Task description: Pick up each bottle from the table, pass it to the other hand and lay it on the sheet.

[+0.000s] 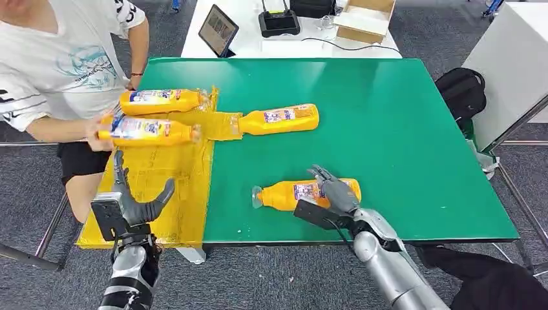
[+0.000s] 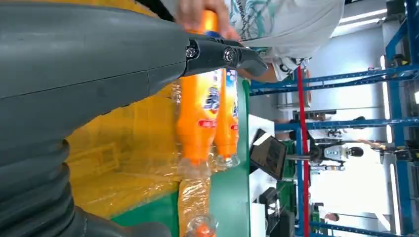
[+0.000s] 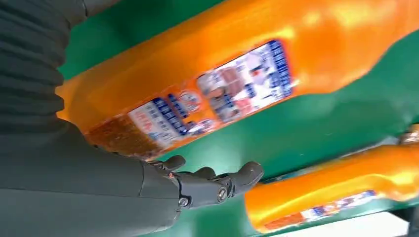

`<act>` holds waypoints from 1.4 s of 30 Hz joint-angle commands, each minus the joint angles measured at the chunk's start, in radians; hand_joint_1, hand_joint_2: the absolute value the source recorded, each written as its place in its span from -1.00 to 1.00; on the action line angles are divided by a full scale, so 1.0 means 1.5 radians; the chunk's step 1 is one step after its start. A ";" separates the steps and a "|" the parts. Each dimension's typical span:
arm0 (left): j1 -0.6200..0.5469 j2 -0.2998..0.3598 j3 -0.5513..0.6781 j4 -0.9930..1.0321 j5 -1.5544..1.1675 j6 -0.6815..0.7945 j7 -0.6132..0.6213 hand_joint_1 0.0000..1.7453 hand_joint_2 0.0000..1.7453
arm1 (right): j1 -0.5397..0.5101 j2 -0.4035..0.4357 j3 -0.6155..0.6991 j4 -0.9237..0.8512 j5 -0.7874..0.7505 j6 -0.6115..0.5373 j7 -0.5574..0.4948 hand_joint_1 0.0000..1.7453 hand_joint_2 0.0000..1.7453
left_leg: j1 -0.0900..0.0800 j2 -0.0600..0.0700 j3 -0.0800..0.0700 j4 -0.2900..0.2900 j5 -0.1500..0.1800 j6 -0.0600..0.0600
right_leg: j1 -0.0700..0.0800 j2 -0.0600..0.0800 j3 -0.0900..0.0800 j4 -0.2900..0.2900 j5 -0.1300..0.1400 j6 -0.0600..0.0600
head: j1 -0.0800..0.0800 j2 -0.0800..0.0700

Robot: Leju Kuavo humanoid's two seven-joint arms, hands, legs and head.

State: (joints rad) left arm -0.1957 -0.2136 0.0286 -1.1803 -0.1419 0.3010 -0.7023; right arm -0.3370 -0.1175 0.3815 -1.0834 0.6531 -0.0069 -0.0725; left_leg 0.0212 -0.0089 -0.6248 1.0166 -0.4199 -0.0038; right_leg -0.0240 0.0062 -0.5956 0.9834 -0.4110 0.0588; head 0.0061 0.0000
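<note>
Orange bottle (image 1: pixel 304 192) label unreadable; right robot hand (image 1: pixel 334 188) over it, grip unclear; left robot hand (image 1: pixel 132 203) spread.

My right hand (image 1: pixel 336 192) is matt dark grey plastic with a ribbed, rubbery cover at the base of the thumb, on a satin silver metal arm (image 1: pixel 388 265). Under its fingers (image 3: pixel 217 185) lies a glossy, smooth orange plastic bottle (image 1: pixel 304 193) with a shiny printed label (image 3: pixel 217 98). The table top (image 1: pixel 388 129) beneath the bottle is smooth matt green. Left of the bottle, the yellow sheet (image 1: pixel 187 194) looks like thin, crinkled, glossy plastic film. My left hand (image 1: pixel 132 206) shows the same matt grey plastic.
</note>
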 commanded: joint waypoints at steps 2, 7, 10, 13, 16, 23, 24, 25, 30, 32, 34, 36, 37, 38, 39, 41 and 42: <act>-0.026 0.001 0.000 0.072 0.000 -0.010 0.003 -1.00 1.00 | -0.085 -0.011 0.031 0.136 0.015 0.008 0.018 -1.00 1.00 | 0.000 0.001 0.003 0.000 -0.001 0.001 | 0.000 0.000 0.003 -0.001 0.000 -0.002 | 0.000 0.000; -0.036 -0.002 0.000 0.096 0.001 -0.021 0.003 -1.00 1.00 | -0.126 -0.010 0.048 0.199 0.014 0.034 0.023 -1.00 1.00 | 0.000 0.001 0.003 0.000 -0.001 0.001 | 0.000 0.000 0.002 0.000 0.000 -0.002 | 0.000 0.000; -0.043 -0.002 -0.003 0.109 0.001 -0.026 0.003 -1.00 1.00 | -0.146 -0.012 0.059 0.230 0.005 0.066 0.019 -1.00 1.00 | 0.000 0.000 0.002 0.000 0.000 0.001 | 0.000 0.000 0.001 0.000 0.000 -0.001 | 0.000 0.000; -0.051 -0.004 -0.006 0.124 0.004 -0.029 0.003 -1.00 1.00 | -0.165 -0.009 0.068 0.266 -0.007 0.087 0.005 -1.00 1.00 | 0.000 0.000 0.003 0.000 0.000 0.001 | 0.001 -0.001 0.003 -0.001 0.000 -0.002 | 0.000 0.000; -0.063 -0.005 -0.010 0.145 0.011 -0.034 0.003 -1.00 1.00 | -0.178 -0.008 0.085 0.302 -0.026 0.111 -0.011 -0.96 1.00 | 0.000 0.000 0.003 -0.001 0.000 0.001 | 0.001 -0.001 0.003 -0.001 0.000 -0.002 | 0.000 0.000; -0.072 -0.003 -0.021 0.163 0.021 -0.035 0.003 -1.00 1.00 | -0.188 -0.009 0.115 0.338 -0.057 0.128 -0.025 1.00 1.00 | 0.000 0.000 0.005 -0.001 0.000 0.001 | 0.001 -0.001 0.005 -0.002 0.000 -0.002 | -0.001 0.000; -0.074 -0.003 -0.023 0.165 0.022 -0.036 0.003 -1.00 1.00 | -0.189 -0.011 0.118 0.340 -0.060 0.132 -0.027 1.00 1.00 | 0.000 -0.001 0.004 -0.001 0.000 0.001 | 0.001 -0.001 0.004 -0.001 0.000 -0.001 | 0.000 0.000; -0.076 -0.003 -0.024 0.167 0.024 -0.037 0.003 -1.00 1.00 | -0.190 -0.013 0.125 0.342 -0.064 0.136 -0.031 1.00 1.00 | 0.000 -0.001 0.005 -0.001 0.000 0.001 | 0.001 -0.002 0.005 -0.001 0.000 -0.001 | -0.001 0.000; -0.078 -0.002 -0.028 0.171 0.026 -0.039 0.003 -1.00 1.00 | -0.190 -0.017 0.130 0.340 -0.079 0.145 -0.040 1.00 1.00 | 0.000 -0.001 0.006 -0.001 0.000 0.001 | 0.001 -0.002 0.006 -0.002 0.000 -0.001 | -0.001 0.000; -0.078 -0.002 -0.028 0.172 0.027 -0.039 0.003 -1.00 1.00 | -0.189 -0.019 0.135 0.337 -0.085 0.145 -0.041 1.00 1.00 | 0.000 -0.001 0.006 -0.001 0.000 0.001 | 0.001 -0.002 0.007 -0.002 0.000 -0.002 | 0.000 0.000; -0.078 -0.002 -0.028 0.172 0.027 -0.039 0.003 -1.00 1.00 | -0.189 -0.019 0.135 0.337 -0.085 0.145 -0.041 1.00 1.00 | 0.001 -0.001 0.006 -0.001 0.000 0.001 | 0.001 -0.002 0.006 -0.002 0.000 -0.002 | 0.000 0.000; -0.078 -0.002 -0.028 0.172 0.027 -0.039 0.003 -1.00 1.00 | -0.189 -0.019 0.135 0.337 -0.085 0.145 -0.041 1.00 1.00 | 0.001 -0.001 0.006 -0.001 0.000 0.001 | 0.001 -0.002 0.006 -0.002 0.000 -0.001 | -0.001 0.000; -0.077 -0.002 -0.031 0.172 0.028 -0.042 0.003 -1.00 1.00 | -0.186 -0.021 0.138 0.333 -0.093 0.144 -0.041 1.00 1.00 | 0.000 -0.001 0.006 -0.001 0.000 0.001 | 0.001 -0.002 0.005 -0.001 0.000 -0.001 | -0.001 0.000; -0.077 -0.002 -0.032 0.172 0.029 -0.043 0.003 -1.00 1.00 | -0.184 -0.021 0.137 0.330 -0.097 0.142 -0.043 1.00 1.00 | 0.001 -0.001 0.006 -0.001 0.000 0.001 | 0.001 -0.002 0.006 -0.002 0.000 -0.001 | 0.000 0.000; -0.075 -0.002 -0.035 0.172 0.027 -0.043 0.003 -1.00 1.00 | -0.179 -0.021 0.132 0.325 -0.105 0.136 -0.047 1.00 1.00 | 0.001 -0.001 0.007 -0.001 0.000 0.001 | 0.001 -0.002 0.007 -0.002 0.000 -0.002 | -0.001 0.000; -0.063 -0.004 -0.037 0.157 0.027 -0.043 0.003 -1.00 1.00 | -0.138 -0.001 0.082 0.268 -0.142 0.055 -0.072 1.00 1.00 | 0.000 -0.001 0.006 -0.001 0.000 0.001 | 0.001 -0.002 0.006 -0.002 0.000 -0.001 | -0.001 0.000; -0.052 -0.006 -0.037 0.142 0.027 -0.042 0.003 -1.00 1.00 | -0.108 0.017 0.045 0.222 -0.157 0.006 -0.083 1.00 1.00 | 0.001 -0.001 0.006 -0.001 0.000 0.001 | 0.001 -0.002 0.006 -0.002 0.000 -0.001 | 0.000 0.000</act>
State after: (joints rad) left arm -0.2712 -0.2224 -0.0011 -0.9934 -0.1030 0.2407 -0.7019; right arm -0.6416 -0.1415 0.5386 -0.6664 0.5096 0.1896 -0.1389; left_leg 0.0213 -0.0083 -0.6183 1.0169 -0.4196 -0.0035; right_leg -0.0239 0.0065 -0.5904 0.9829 -0.4105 0.0595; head 0.0057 0.0000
